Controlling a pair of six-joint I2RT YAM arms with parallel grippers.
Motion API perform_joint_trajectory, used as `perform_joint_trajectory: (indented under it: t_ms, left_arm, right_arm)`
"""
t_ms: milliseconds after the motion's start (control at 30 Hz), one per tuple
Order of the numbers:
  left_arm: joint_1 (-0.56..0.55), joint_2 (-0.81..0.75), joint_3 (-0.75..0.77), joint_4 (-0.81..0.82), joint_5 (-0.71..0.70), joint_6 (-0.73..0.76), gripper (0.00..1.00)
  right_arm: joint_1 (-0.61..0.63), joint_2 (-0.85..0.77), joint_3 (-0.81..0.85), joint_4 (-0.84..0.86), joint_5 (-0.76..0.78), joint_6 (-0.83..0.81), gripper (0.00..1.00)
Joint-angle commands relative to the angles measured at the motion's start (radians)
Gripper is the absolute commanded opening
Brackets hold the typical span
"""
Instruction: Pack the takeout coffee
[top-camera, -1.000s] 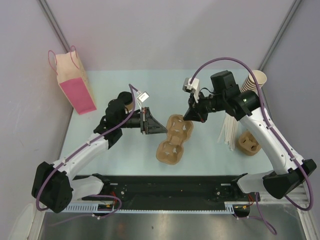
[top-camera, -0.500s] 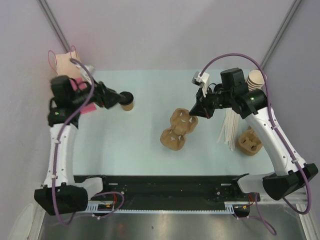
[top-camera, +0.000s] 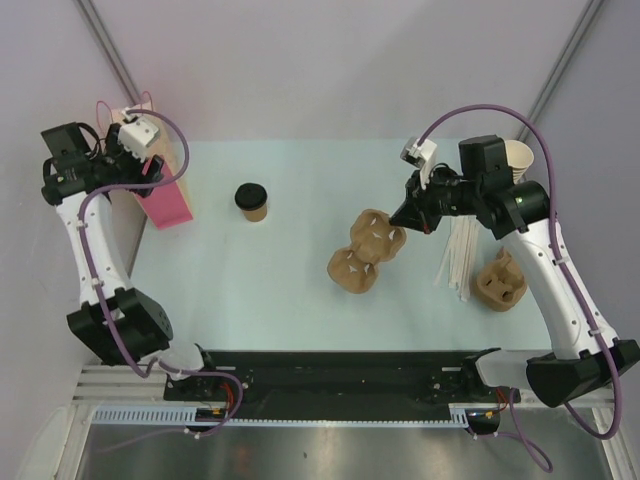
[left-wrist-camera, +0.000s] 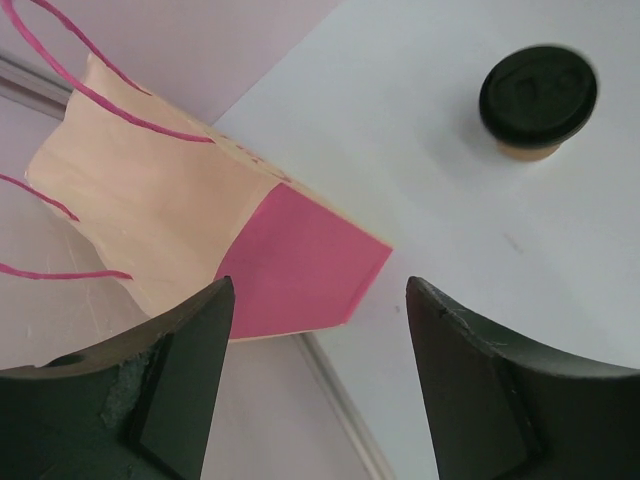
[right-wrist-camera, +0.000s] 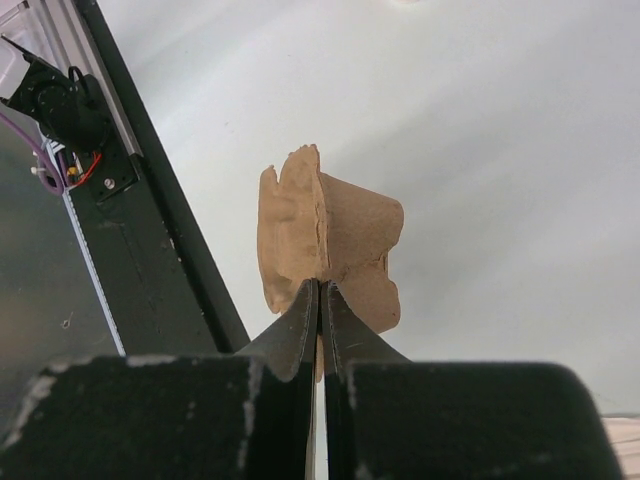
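- Left gripper: spread, empty, near the bag. The takeout coffee stands on the table, well apart; an off-centre grasp could tip it.
- Right gripper: pinching the carrier rim (thin pulp), which may slip or tear.

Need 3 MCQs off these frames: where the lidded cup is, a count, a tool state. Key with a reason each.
1. Where is the takeout coffee?
A) on the table, between the pink bag and the cup carrier
B) seated in a carrier
C) inside the bag

2. How many pulp carriers are in view?
A) one
B) two
C) four

3. The right tool is:
A) open, empty
B) shut on the cup carrier's edge
C) shut on the coffee

Key:
1 A, it stands alone on bare table, lid on.
2 B, the cup carrier plus a second carrier by the right arm.
3 B, the right wrist view shows its jaws pinching pulp.
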Motion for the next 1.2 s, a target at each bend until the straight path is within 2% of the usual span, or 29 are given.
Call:
perform_joint_trajectory:
  t_ms: [0,133,300,400,433,500,533,600,633,733,867,1033,1167]
  left_arm:
    - [0.010,0.058,0.035,0.045,-0.048,0.217,0.74]
    - [0.019,0.152,0.084,0.073,-0.099,0.251,0.74]
    - [0.026,0.258,0.185,-0.007,-0.125,0.320,0.71]
    - [0.024,0.282,0.189,-0.047,-0.131,0.352,0.59]
    - [0.024,0.279,0.186,-0.081,-0.133,0.378,0.51]
    - [0.026,0.270,0.167,-0.121,-0.124,0.404,0.43]
    - [0.026,0.255,0.158,-0.163,-0.122,0.433,0.34]
    - [0.026,0.235,0.126,-0.205,-0.113,0.464,0.24]
    - [0.027,0.223,0.112,-0.220,-0.113,0.467,0.14]
    - [0.036,0.163,0.067,-0.187,-0.091,0.411,0.00]
    - [0.038,0.078,0.058,-0.121,-0.047,0.299,0.00]
    - [0.036,-0.018,0.124,-0.033,0.042,0.112,0.00]
    - [0.006,-0.087,0.156,-0.015,0.110,0.023,0.00]
  right_arm:
    - [-0.010,-0.018,-0.003,0.026,-0.021,0.014,0.00]
    - [-0.021,-0.019,-0.012,0.027,-0.029,0.011,0.00]
    - [-0.032,-0.023,-0.016,0.021,-0.033,0.006,0.00]
    - [-0.039,-0.027,-0.016,0.020,-0.036,0.006,0.00]
    - [-0.041,-0.029,-0.016,0.018,-0.035,0.006,0.00]
    - [-0.045,-0.033,-0.016,0.017,-0.036,0.008,0.00]
    - [-0.050,-0.035,-0.016,0.017,-0.035,0.006,0.00]
    - [-0.055,-0.039,-0.016,0.020,-0.036,0.011,0.00]
    - [-0.059,-0.041,-0.016,0.020,-0.038,0.014,0.00]
    - [-0.065,-0.047,-0.013,0.023,-0.039,0.017,0.00]
    - [-0.078,-0.052,-0.006,0.026,-0.041,0.031,0.00]
    - [-0.107,-0.058,0.011,0.027,-0.053,0.055,0.00]
    - [-0.136,-0.067,0.022,0.027,-0.055,0.070,0.00]
